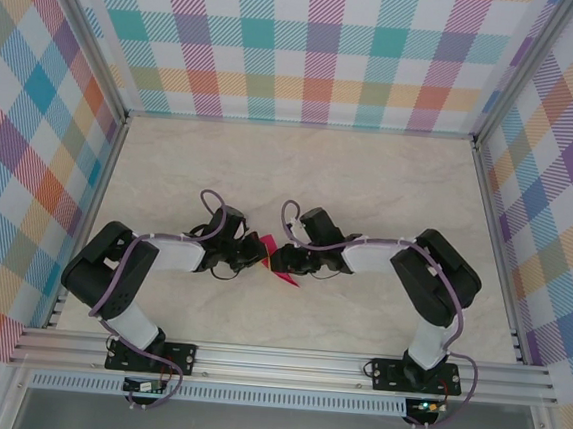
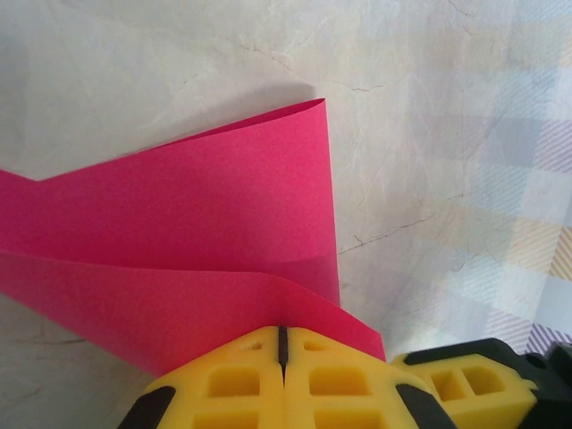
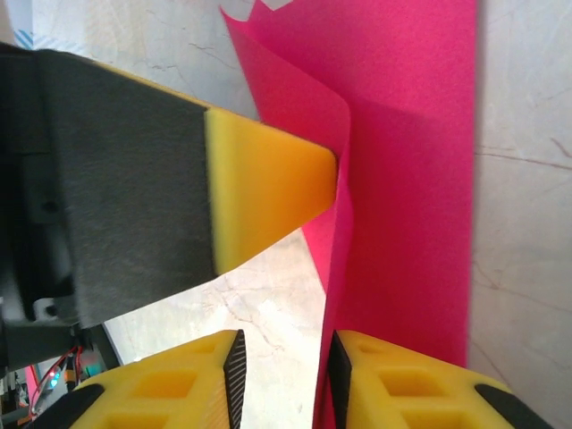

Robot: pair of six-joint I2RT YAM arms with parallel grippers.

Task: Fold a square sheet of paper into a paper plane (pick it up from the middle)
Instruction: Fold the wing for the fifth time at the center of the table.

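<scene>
the square sheet of paper [image 1: 267, 242] hangs just above the middle of the table [image 1: 271, 163], pinched by my left claw where the two claws meet head-on. i judge the job early: the sheet is doubled over in a loose fold, two layers bowing apart with no sharp crease, no diagonal corners turned in, no nose, no wings. all the real plane folding is left.

with no nose, it points nowhere yet. from above, the little pink that shows runs from about 11 o'clock to 5 o'clock; the rest is hidden under the claws. in the left wrist view one straight edge runs 12 to 6 and the layers spread toward 9.

the left claw [image 2: 282, 344] is clamped on the lower layer. the right claw [image 3: 286, 357] has its jaws parted, the paper brushing the 3 o'clock finger, not pinched.
</scene>
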